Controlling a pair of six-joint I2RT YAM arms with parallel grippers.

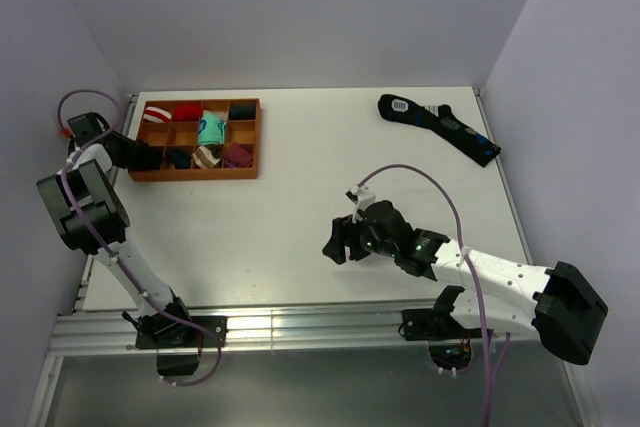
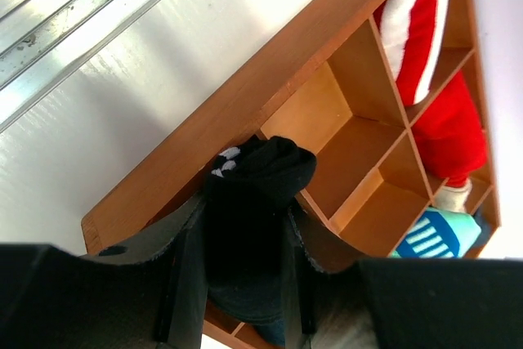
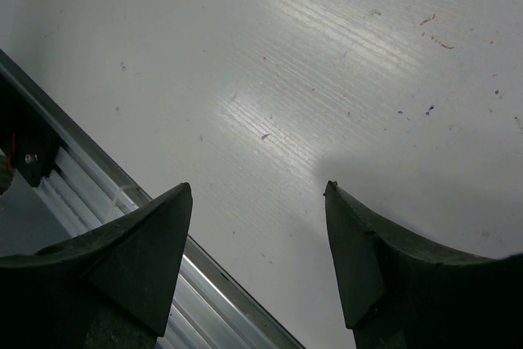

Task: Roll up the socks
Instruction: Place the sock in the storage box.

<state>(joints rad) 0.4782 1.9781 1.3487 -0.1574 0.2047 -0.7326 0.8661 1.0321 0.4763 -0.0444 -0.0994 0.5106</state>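
My left gripper [image 2: 245,214] is shut on a rolled black sock [image 2: 260,171] with a white mark and holds it at the near-left corner compartment of the wooden organiser box [image 2: 245,96]. In the top view this gripper [image 1: 155,158] is at the box's [image 1: 195,175] left end. A pair of dark socks with blue marks [image 1: 440,127] lies flat at the far right of the table. My right gripper [image 1: 338,239] is open and empty over bare table near the front edge, and in its wrist view [image 3: 257,202] nothing is between the jaws.
The box holds rolled socks: red-and-white striped [image 2: 417,22], red [image 2: 449,128], teal [image 2: 433,234], and in the top view brown striped [image 1: 207,156] and purple [image 1: 236,155]. The metal rail of the table's front edge [image 3: 90,202] runs under the right gripper.
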